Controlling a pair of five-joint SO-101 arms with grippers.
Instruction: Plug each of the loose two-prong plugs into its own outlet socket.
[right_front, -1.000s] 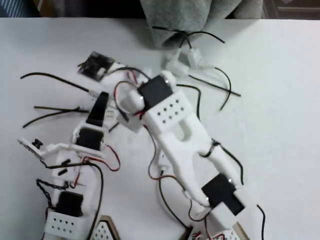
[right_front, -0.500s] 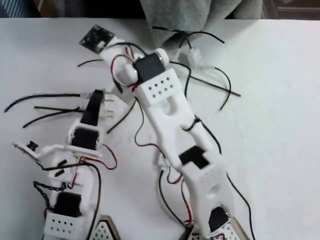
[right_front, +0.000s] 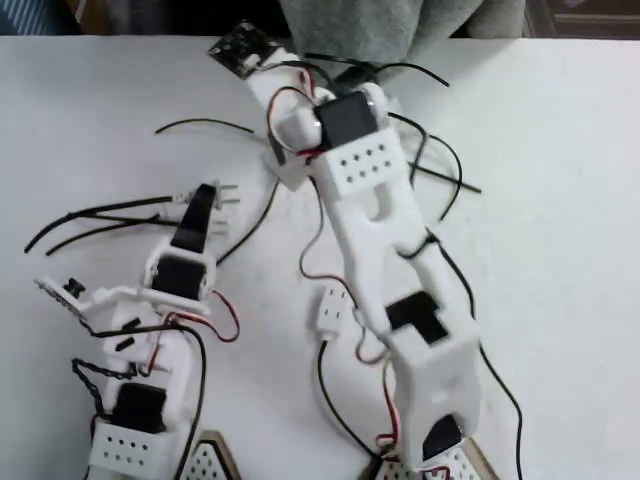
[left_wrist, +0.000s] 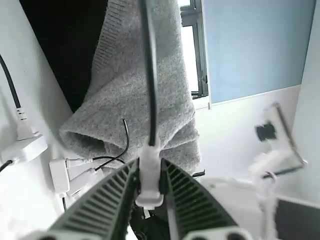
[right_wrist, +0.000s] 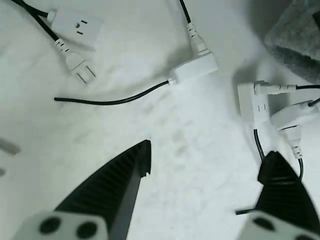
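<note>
White counter (right_front: 560, 250) runs back to a grey sweater (right_front: 400, 25) at the far edge, with black cords (right_front: 100, 212) looping across it. Left fingers (left_wrist: 112, 197) are clenched on a plug (left_wrist: 149, 192) at the left, its black cord (left_wrist: 150, 75) leading off from it; right fingers (right_wrist: 122, 177) are spread wide at the far side, grasping nothing, over counter strewn with cords. One socket (right_front: 330, 310) lies loose mid-counter, just left of the right arm (right_front: 380, 230). Likely trouble: nothing pins that socket, so a push from the plug would probably shove it along instead of seating; the trailing cord could also drag or catch on the others, and the right arm sits among cords it may snag. From above the plug's two prongs stick out free, pointing right, while the left wrist view gives the grip itself, plug squarely between the ribbed fingers. Right wrist view adds a second socket (right_wrist: 77, 22) with its slots facing up and another plug (right_wrist: 80, 70) just beside it
</note>
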